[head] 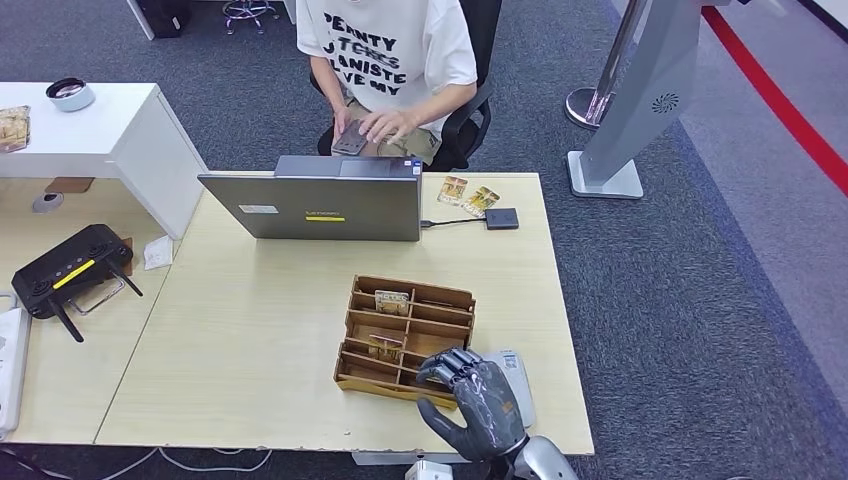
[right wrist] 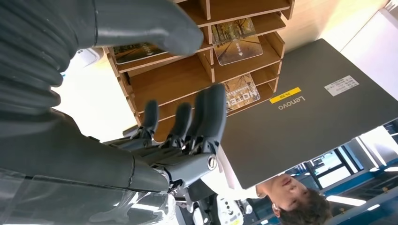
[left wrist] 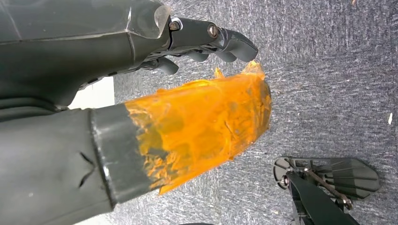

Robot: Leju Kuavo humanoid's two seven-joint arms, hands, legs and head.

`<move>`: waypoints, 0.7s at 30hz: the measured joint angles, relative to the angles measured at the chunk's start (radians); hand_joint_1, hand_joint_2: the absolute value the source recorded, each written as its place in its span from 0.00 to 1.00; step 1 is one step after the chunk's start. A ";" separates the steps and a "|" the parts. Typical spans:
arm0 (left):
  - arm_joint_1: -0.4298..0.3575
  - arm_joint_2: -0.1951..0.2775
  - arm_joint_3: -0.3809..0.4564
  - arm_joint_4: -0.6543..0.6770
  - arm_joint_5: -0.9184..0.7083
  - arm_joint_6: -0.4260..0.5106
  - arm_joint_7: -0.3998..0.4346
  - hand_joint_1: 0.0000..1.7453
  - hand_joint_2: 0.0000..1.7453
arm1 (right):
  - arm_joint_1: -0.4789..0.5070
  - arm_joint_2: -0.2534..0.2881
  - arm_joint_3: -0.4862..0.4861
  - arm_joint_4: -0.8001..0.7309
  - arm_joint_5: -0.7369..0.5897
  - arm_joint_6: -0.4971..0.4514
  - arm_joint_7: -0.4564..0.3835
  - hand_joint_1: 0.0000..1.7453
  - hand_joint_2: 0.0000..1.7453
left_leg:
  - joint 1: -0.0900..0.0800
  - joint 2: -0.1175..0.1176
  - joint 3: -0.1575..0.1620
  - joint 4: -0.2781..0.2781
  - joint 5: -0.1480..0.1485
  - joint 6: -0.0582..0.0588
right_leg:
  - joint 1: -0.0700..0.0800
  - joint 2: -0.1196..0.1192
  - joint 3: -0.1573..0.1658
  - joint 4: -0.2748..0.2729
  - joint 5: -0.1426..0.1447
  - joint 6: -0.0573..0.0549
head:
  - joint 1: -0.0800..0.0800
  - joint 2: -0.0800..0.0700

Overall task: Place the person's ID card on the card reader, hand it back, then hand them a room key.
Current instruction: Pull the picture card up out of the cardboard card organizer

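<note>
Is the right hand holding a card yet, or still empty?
Empty: the right hand hovers over the wooden card organizer, fingers apart, nothing between them.

A pale wooden table (head: 260, 340) carries a grey Lenovo laptop (head: 315, 205) at its far edge, two picture cards (head: 467, 194) and a small dark card reader (head: 501, 218) cabled beside it, a compartmented wooden organizer (head: 405, 335) near the front, and a white device (head: 518, 380) just beside that.
</note>
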 joint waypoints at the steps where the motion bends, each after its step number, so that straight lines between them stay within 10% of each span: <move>1: 0.000 0.000 0.000 0.000 0.000 0.000 0.000 0.00 0.00 | -0.001 0.000 0.000 0.002 0.000 0.000 0.001 0.42 1.00 | 0.000 0.000 0.000 0.000 0.000 0.000 | 0.000 0.000 0.000 0.000 0.000 0.000 | 0.000 0.000; 21: 0.000 0.000 0.001 0.000 -0.005 -0.002 0.000 0.00 0.00 | -0.019 0.000 0.000 0.038 0.004 0.000 0.027 0.48 1.00 | 0.000 0.000 0.000 0.000 0.000 0.000 | 0.000 0.000 0.000 0.000 0.000 0.000 | 0.000 0.000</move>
